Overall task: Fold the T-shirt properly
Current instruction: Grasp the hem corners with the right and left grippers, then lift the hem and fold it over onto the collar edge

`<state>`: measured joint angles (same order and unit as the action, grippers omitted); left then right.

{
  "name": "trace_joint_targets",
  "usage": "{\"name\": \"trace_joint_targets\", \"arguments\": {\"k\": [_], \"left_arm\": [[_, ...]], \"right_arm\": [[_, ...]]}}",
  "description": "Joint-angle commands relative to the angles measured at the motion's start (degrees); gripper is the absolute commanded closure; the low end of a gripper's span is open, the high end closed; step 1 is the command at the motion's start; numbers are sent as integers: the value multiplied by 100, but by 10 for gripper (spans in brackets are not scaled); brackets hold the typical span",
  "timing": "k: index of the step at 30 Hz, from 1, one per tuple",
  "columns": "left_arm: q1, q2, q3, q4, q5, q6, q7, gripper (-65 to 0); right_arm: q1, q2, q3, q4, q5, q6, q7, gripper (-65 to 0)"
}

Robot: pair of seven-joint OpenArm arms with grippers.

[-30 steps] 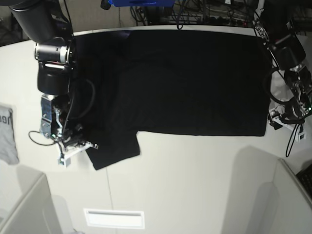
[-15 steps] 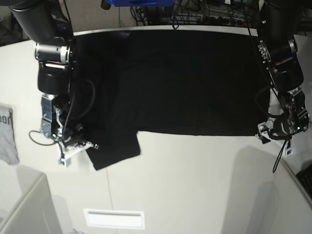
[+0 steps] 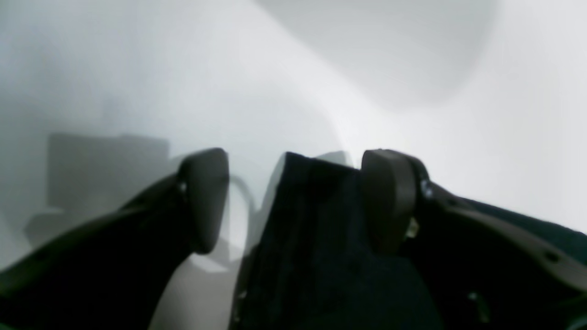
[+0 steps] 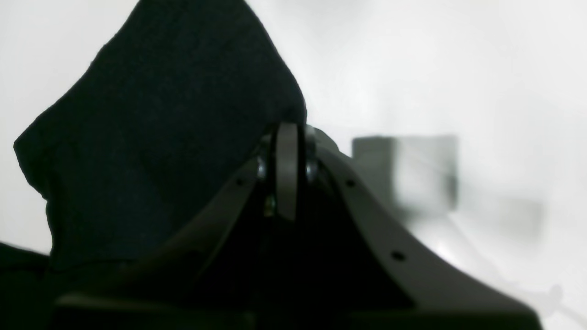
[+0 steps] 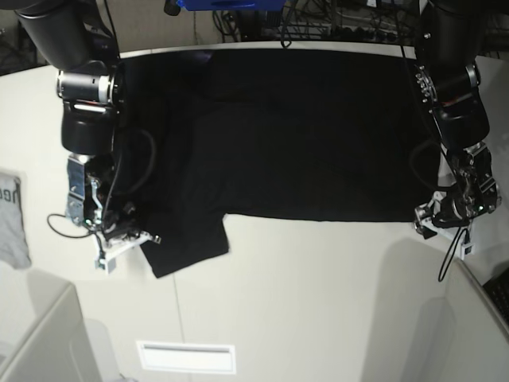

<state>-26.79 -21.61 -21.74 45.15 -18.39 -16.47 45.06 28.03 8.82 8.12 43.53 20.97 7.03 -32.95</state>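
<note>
Base view: left gripper (image 5: 427, 220) low at T-shirt (image 5: 302, 135) corner; jaws apart.

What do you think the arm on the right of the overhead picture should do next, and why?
Probably close the left tool on the T-shirt. In its wrist view the fingers stand apart with the black corner of cloth between them, not yet pinched. The right tool is already shut on the sleeve edge, so both ends could then be lifted together.

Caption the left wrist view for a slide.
Left gripper, fingers apart, straddling a corner of the black T-shirt on the white table.
</note>
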Motion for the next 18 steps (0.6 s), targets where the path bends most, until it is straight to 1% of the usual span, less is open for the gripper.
{"name": "trace_joint_targets", "arguments": {"k": [1,3,5,10,12,18], "left_arm": [[-42,-6,7,9,-20,-28,211,-372],[-34,-6,7,9,-20,-28,211,-286],[-34,-6,7,0,6,-28,202,-221],[-16,-6,7,-9,24,-28,202,-79],[-7,-6,7,-9,24,-28,202,0],[-16,-33,7,61,-2,-28,211,0]], "right_arm": [[102,28,-16,30,-44,-39,-156,0],[102,28,-16,30,-44,-39,-156,0],[102,28,-16,30,-44,-39,-129,0],[85,28,-16,30,-44,-30,-129,0],[85,28,-16,30,-44,-30,-129,0],[76,28,-16,30,-44,-30,-120,0]]}}
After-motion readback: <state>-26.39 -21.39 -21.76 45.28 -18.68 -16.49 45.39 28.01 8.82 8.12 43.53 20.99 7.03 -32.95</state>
